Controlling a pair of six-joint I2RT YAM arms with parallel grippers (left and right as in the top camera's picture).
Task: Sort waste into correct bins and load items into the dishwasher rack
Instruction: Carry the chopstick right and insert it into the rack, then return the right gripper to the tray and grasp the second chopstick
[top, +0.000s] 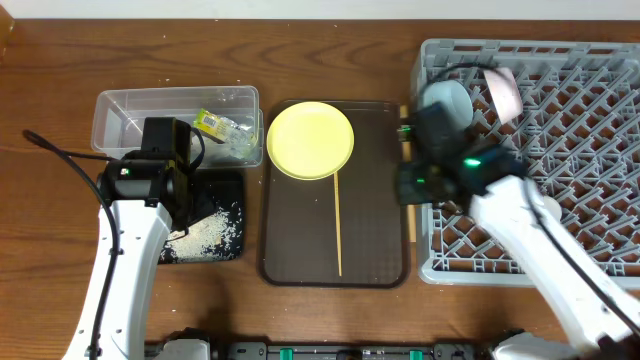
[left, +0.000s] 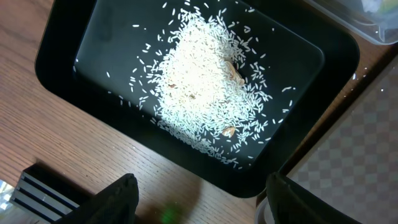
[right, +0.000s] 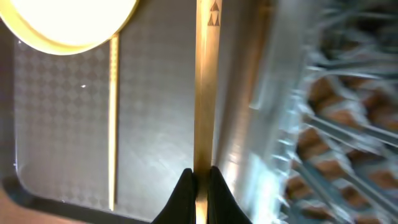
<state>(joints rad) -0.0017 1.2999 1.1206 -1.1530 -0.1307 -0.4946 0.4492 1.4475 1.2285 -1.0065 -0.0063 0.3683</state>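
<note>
now, r pincer (right: 200, 179) clamps thin wood chopstick (right: 205, 87)

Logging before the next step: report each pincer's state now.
Left pincer: open, empty, over the black tray.
Right pincer: shut on a chopstick.

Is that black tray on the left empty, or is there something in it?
Not empty. The black tray holds a heap of loose white rice with two brownish scraps in it.
</note>
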